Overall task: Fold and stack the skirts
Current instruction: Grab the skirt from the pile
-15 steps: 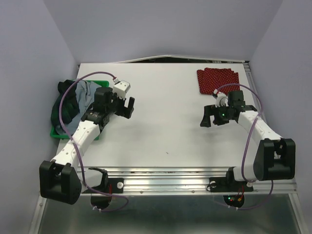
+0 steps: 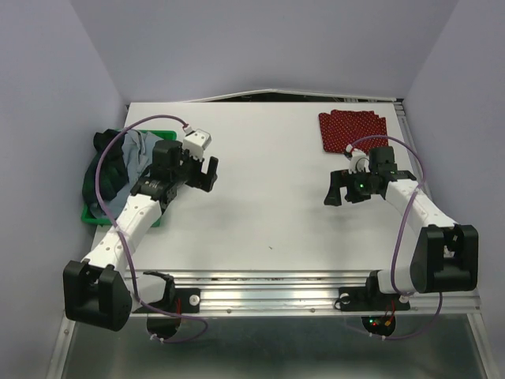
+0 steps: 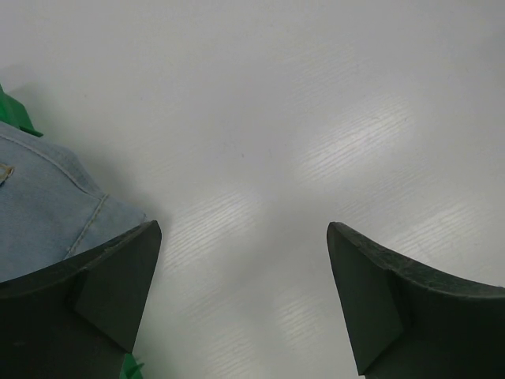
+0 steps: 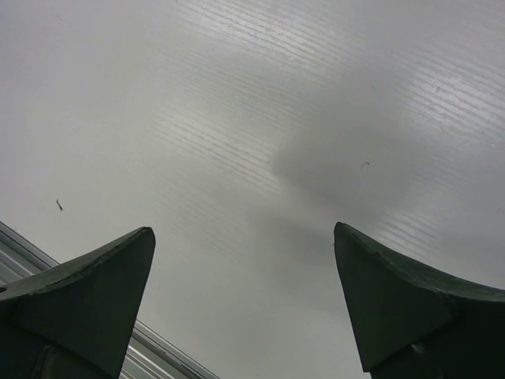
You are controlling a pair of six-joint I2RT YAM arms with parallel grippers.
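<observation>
The red skirt with white dots (image 2: 352, 130) lies folded flat at the table's far right. The light blue-grey denim skirt (image 2: 142, 150) and the dark plaid skirt (image 2: 105, 174) lie heaped in the green bin (image 2: 158, 215) at the left edge. A denim edge shows in the left wrist view (image 3: 47, 213). My left gripper (image 2: 207, 174) is open and empty over bare table, just right of the bin. My right gripper (image 2: 341, 189) is open and empty over bare table, in front of the red skirt. Both wrist views show only tabletop between the jaws.
The white table (image 2: 268, 205) has a metal rail along its near edge (image 2: 268, 280), also seen in the right wrist view (image 4: 158, 347). Purple cables loop over both arms. Grey walls close in the left, right and back sides.
</observation>
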